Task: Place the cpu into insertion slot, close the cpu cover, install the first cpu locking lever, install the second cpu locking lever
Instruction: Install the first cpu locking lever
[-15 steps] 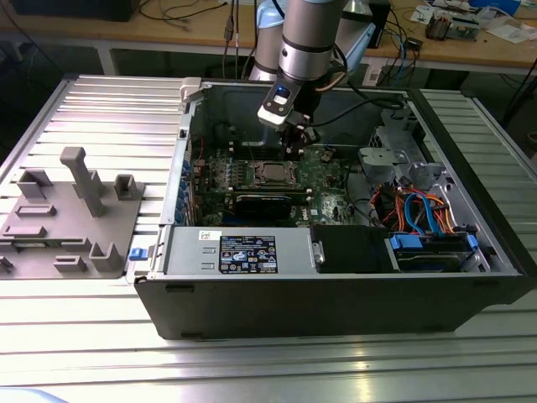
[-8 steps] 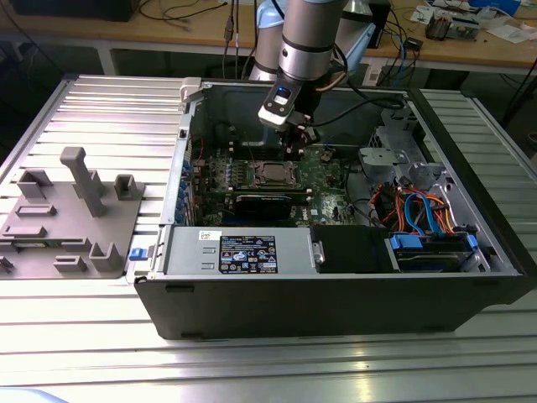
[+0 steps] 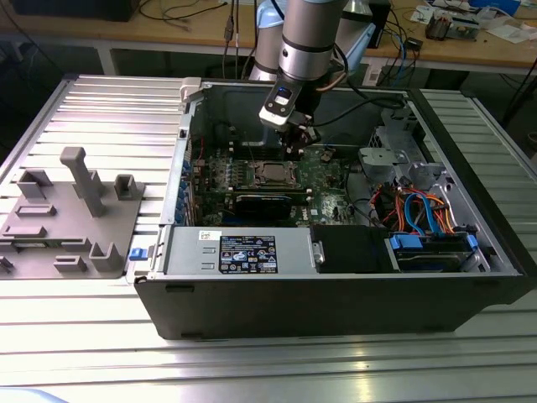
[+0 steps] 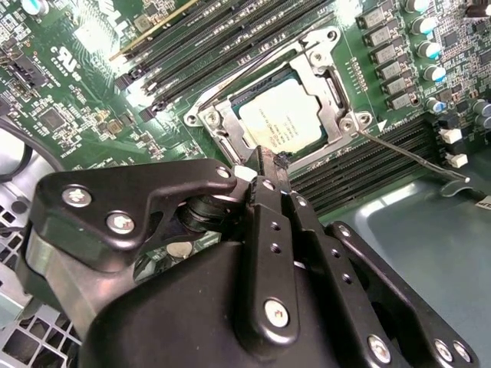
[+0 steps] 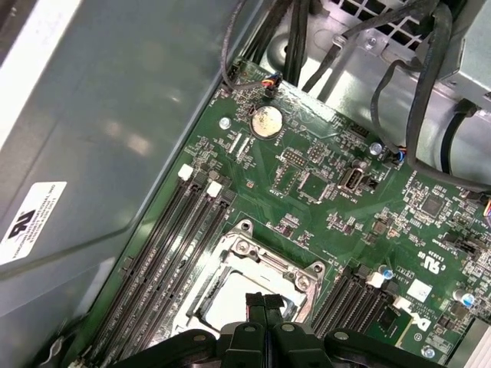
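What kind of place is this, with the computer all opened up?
Probably a robot lab or workshop: a robot arm reaches into an open computer case on a ribbed metal table, with a cluttered wooden workbench behind.

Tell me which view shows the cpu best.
The second wrist view: the cpu shows nearly its whole top. In the first wrist view the hand hides part; the exterior view shows it far off.

Free air above cpu cover (image 4: 331,80), memory slots (image 4: 222,38) either side.
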You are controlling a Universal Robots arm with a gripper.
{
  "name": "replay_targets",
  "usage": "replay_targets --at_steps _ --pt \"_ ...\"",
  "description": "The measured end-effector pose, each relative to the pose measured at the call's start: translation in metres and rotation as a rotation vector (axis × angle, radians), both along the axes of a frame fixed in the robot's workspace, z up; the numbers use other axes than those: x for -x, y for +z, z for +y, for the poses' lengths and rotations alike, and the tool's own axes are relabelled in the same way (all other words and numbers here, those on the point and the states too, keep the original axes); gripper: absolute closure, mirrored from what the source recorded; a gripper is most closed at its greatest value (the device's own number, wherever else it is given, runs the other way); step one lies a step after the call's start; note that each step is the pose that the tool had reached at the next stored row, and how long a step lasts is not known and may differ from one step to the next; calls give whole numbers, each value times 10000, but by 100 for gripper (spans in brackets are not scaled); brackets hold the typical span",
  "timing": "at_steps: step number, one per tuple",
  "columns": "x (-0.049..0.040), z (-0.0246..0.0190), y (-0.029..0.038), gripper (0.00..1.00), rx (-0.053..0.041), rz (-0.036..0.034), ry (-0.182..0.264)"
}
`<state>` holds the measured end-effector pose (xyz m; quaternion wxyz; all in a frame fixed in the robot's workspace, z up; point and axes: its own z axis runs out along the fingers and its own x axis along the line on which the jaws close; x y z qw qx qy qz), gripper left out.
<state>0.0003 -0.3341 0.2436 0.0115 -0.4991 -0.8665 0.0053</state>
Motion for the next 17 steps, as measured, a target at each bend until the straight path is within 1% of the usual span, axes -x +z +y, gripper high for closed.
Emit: replay_targets --at_steps 17 --pt "0 0 0 89 0 0 358"
